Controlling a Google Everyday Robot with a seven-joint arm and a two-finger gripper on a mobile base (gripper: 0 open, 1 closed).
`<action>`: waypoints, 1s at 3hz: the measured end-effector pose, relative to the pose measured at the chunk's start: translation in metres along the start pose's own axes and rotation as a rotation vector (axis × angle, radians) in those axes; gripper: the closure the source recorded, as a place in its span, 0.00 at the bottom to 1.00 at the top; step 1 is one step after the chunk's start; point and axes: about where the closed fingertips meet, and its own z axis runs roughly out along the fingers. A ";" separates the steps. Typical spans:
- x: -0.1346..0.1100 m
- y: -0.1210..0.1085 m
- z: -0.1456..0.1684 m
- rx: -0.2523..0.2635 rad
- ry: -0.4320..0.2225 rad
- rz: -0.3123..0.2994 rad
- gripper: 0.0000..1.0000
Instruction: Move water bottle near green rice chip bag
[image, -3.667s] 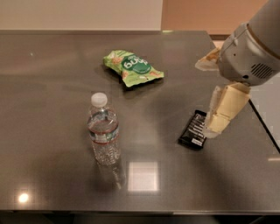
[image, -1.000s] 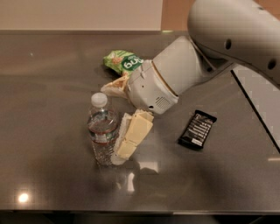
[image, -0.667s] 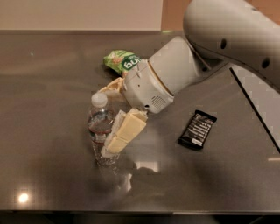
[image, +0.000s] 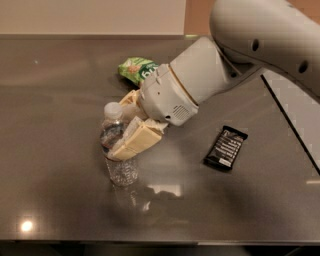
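The claw (image: 118, 127) has slid further left since a moment ago and is now closing around the water bottle (image: 121, 170). Its near finger (image: 136, 142) lies across the bottle's front and the far one sits behind, beside the white cap. Whether either finger presses the plastic is hard to make out.

The bottle stands upright on the counter (image: 60, 75) where it was, its middle and label covered by that near finger. Behind the wrist, the green rice chip bag (image: 134, 69) shows only its left part, with less of it showing than before. The black bar wrapper (image: 225, 147) lies unmoved, well to the right.
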 end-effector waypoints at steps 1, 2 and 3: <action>0.006 -0.019 -0.023 0.062 0.014 0.038 0.88; 0.012 -0.051 -0.051 0.144 0.030 0.079 1.00; 0.019 -0.085 -0.076 0.225 0.042 0.097 1.00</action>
